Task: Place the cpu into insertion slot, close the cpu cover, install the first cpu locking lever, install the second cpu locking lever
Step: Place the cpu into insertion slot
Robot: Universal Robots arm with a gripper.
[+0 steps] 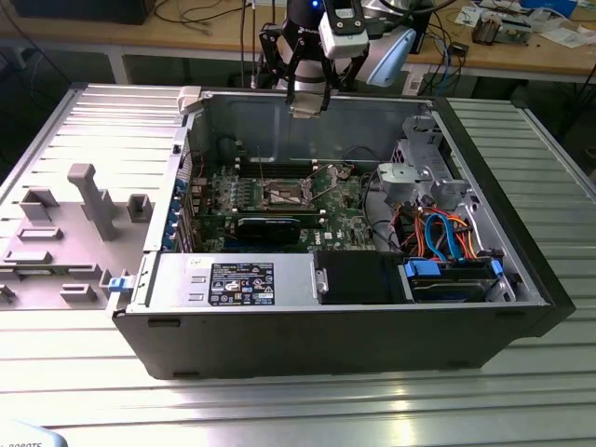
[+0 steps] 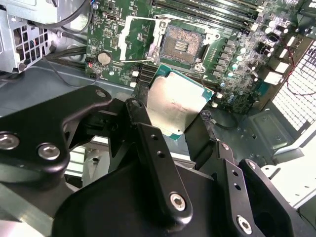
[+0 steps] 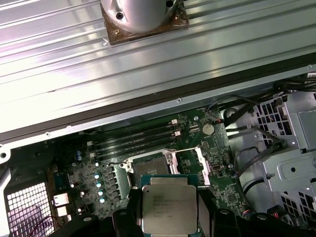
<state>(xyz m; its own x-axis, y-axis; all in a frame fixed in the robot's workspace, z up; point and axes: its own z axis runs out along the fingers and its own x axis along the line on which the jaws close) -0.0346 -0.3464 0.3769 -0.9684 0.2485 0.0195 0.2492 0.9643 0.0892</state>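
Note:
My gripper (image 1: 308,101) hangs over the far wall of the open computer case, shut on the cpu (image 1: 308,106). In both wrist views the cpu (image 2: 175,101) (image 3: 169,202) is a flat silver square with a green rim, pinched at two opposite edges by the black fingers (image 2: 143,118) (image 3: 132,210). It is held in the air above the green motherboard (image 1: 345,209), apart from it. The insertion slot (image 2: 181,45) (image 3: 145,167) (image 1: 286,194) lies bare, a dark square with a silver border. The cpu cover (image 2: 134,40) (image 3: 190,159) stands swung open beside the slot.
A long black graphics card (image 1: 270,226) lies near the slot, with memory slots (image 3: 138,136) on its far side. A silver drive cage (image 1: 424,172) and orange and blue cables (image 1: 447,237) fill the exterior view's right. Grey fixtures (image 1: 84,200) stand outside the case on the exterior view's left.

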